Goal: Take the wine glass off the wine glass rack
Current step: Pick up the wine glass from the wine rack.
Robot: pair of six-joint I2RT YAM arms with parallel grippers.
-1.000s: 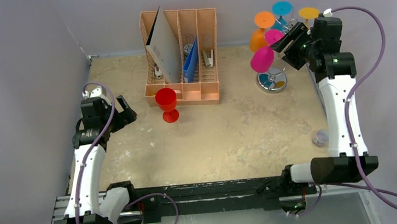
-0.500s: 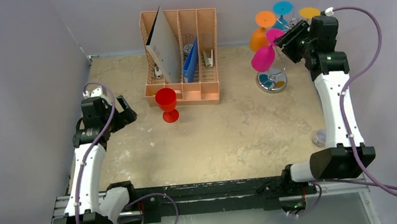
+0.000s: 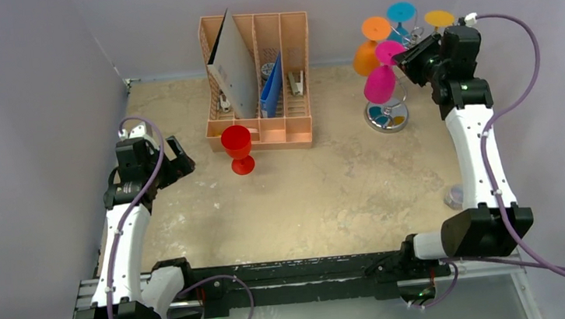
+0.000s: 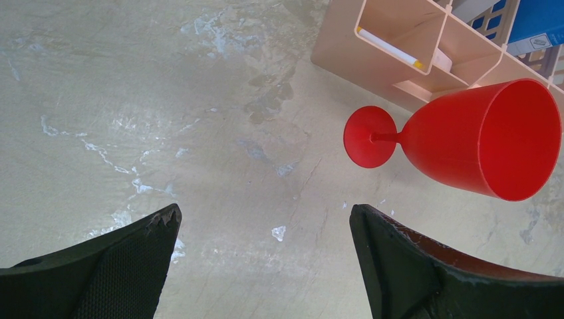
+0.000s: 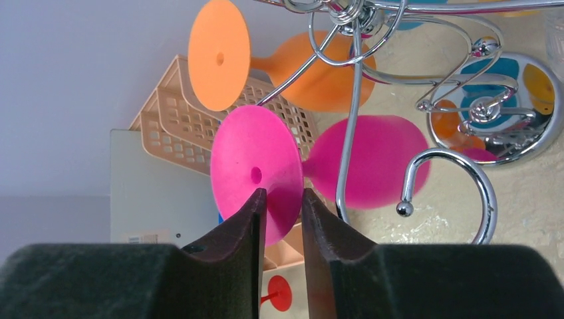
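Right claw [image 5: 279,199] has advanced to wine glass rack [image 3: 386,116], upper right of top view. Jaws narrowed from wide to pinch on foot rim of pink wine glass [image 5: 372,169]. Glass not yet off rack. Grasp apparently made; lift-out next. Left claw [image 4: 266,219] gaping, empty.
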